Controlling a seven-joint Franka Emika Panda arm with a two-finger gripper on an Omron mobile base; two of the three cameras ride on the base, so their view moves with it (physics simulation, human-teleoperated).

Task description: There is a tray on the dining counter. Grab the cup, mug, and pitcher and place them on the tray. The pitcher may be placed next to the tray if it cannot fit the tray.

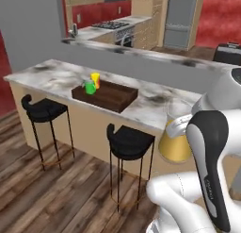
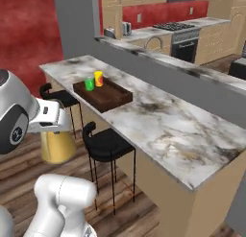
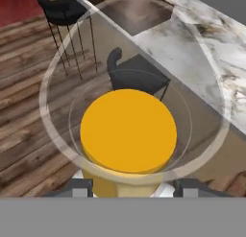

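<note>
The jaws are closed on the pitcher (image 3: 128,130), gripping it at its upper part, and in the hand view the two dark fingertips (image 3: 81,188) rise on either side of its near edge while the camera looks straight down through the clear rim onto the amber-yellow contents. The pitcher (image 1: 175,145) hangs in the air off the front edge of the bench (image 1: 155,109), above the wooden floor (image 1: 56,194) and not over the marble top; in the right base view it sits low beside the arm, its conical amber body (image 2: 56,144) just under the white wrist. The gripper (image 3: 132,189) itself is mostly hidden behind the arm's own links in the left base view. On the bench, well apart from the pitcher, lies the dark brown tray (image 1: 110,99). At the tray's far-left end stand the green mug (image 1: 89,87) and the yellow cup (image 1: 96,79), both upright and just beside each other, the cup slightly further back. Two black bar stools (image 1: 129,142) stand on the floor along the bench's front, one of them showing through the glass directly below the held pitcher in the hand view.
</note>
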